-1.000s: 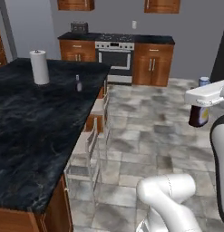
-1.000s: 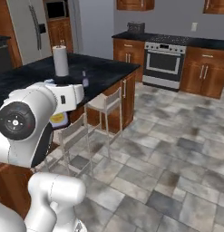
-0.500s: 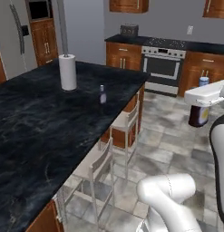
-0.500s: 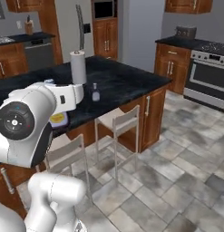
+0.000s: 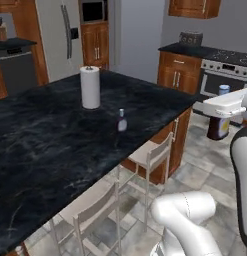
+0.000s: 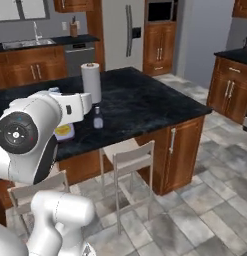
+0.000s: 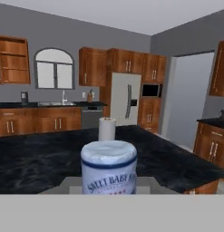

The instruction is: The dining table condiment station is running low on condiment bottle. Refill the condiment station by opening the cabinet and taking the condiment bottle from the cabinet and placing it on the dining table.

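1. Condiment bottle (image 5: 217,119) is carried upright in the pincer (image 5: 220,116), pinched at its body, pale cap (image 7: 109,152) up.
2. The table (image 5: 55,145) lies ahead and to the left of the pincer, across a stretch of open floor.
3. A second small bottle (image 5: 122,121) stands near the paper-towel roll (image 5: 90,87); a placement beside it is judged apt.

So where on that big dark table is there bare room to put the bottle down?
Most of the dining table is bare: the wide stretch nearer the cameras, and the far corner toward the refrigerator. It is busier only around the paper-towel roll and the small bottle by the chair-side edge.
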Robot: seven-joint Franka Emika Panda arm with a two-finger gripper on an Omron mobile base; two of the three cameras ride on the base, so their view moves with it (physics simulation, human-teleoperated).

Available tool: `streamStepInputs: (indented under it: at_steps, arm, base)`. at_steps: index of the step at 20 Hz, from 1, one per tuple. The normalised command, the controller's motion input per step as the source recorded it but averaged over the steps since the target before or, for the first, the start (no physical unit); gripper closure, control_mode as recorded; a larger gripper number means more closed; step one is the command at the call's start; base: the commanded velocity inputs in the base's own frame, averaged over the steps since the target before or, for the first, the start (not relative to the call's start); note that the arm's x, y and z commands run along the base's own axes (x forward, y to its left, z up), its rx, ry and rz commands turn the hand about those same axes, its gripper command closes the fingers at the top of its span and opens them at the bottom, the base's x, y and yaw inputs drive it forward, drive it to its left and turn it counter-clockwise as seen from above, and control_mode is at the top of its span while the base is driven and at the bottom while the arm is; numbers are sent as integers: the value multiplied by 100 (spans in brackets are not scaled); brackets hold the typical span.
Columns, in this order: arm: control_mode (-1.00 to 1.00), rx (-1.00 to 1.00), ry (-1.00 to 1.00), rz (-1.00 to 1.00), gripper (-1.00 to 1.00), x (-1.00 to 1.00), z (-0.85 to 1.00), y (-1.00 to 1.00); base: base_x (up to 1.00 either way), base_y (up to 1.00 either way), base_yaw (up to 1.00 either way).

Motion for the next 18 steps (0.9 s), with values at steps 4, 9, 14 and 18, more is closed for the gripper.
streamStepInputs:
  at_steps: [4, 9, 14, 18]
  arm:
    - [100, 0, 0, 0, 100, 0, 0, 0]
    - [100, 0, 0, 0, 100, 0, 0, 0]
    - [100, 0, 0, 0, 100, 0, 0, 0]
    - [100, 0, 0, 0, 100, 0, 0, 0]
  base:
    - [91, -91, 45]
    - [91, -88, 45]
    - [90, -76, 46]
    - [90, -38, 45]
